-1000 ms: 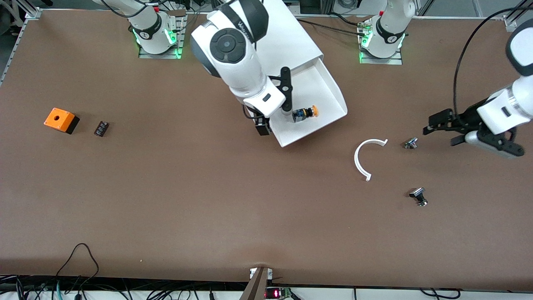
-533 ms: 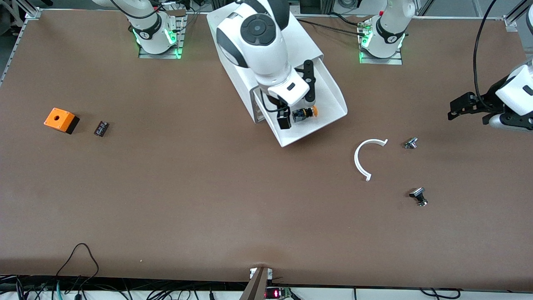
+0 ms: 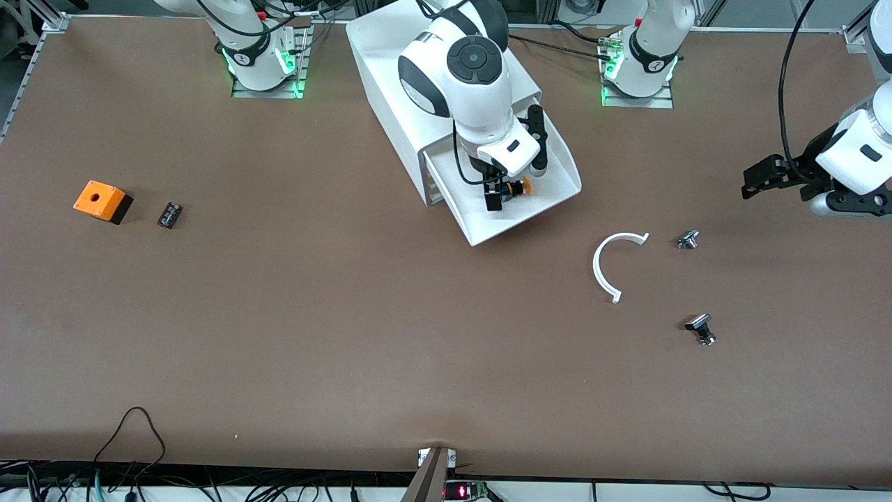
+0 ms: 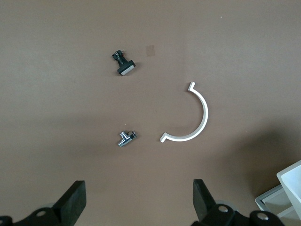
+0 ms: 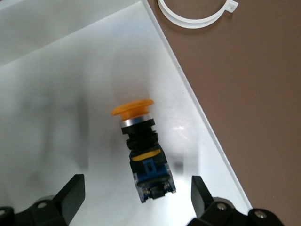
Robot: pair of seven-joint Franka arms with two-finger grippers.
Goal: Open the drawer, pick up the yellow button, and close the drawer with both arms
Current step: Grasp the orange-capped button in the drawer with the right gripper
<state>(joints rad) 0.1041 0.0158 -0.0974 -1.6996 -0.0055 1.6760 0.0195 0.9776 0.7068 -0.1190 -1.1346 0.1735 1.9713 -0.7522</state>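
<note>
Front view: right hand point(image 3: 503, 196) has shifted over the button point(image 3: 516, 187).

Brown desk point(image 3: 348, 335) is seen carrying: white cabinet point(image 3: 390, 77) at the edge by the arm bases; orange cube point(image 3: 102, 201) with small black part point(image 3: 169, 215) beside it toward the right arm's end; white half-ring point(image 3: 613, 261) and two small knobs point(image 3: 688, 239) point(image 3: 700, 328) toward the left arm's end.

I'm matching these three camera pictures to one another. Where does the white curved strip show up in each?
Front view: the white curved strip lies on the table, nearer the camera than the drawer.
Left wrist view: mid-picture.
Right wrist view: cut off at the edge.
Shared landmark: the drawer, in all three.
</note>
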